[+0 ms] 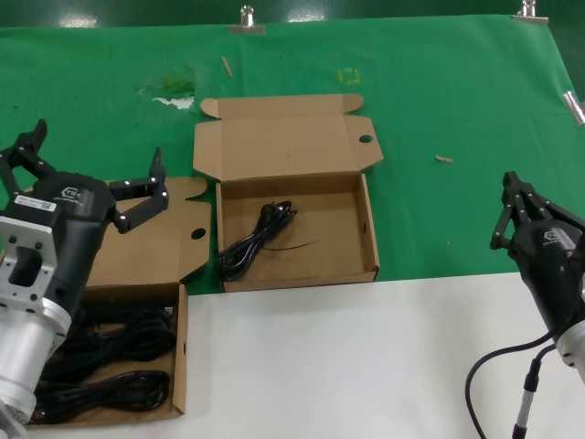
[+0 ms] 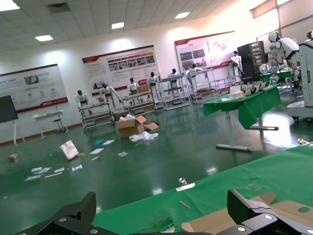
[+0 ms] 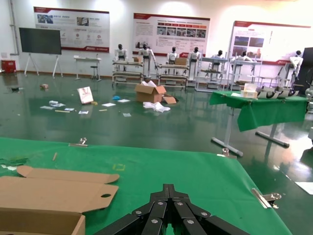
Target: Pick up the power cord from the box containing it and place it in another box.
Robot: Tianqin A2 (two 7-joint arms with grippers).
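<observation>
Two brown cardboard boxes lie open. The left box (image 1: 180,366) holds several black power cords (image 1: 110,389). The middle box (image 1: 370,233) holds one black power cord (image 1: 259,240) along its left side; its lid (image 1: 283,142) lies back on the green cloth. My left gripper (image 1: 96,151) is open and empty, raised over the left box's lid (image 1: 137,256). In the left wrist view my left gripper (image 2: 164,220) points past the lid of the middle box (image 2: 276,210). My right gripper (image 1: 512,197) is shut and empty at the right, away from both boxes. In its wrist view my right gripper (image 3: 168,188) points over the cloth.
A green cloth (image 1: 457,110) covers the far part of the table and a white surface (image 1: 366,366) the near part. Metal clips (image 1: 247,20) hold the cloth's far edge. Small wood scraps (image 1: 443,159) lie on the cloth. A cable (image 1: 494,375) hangs from my right arm.
</observation>
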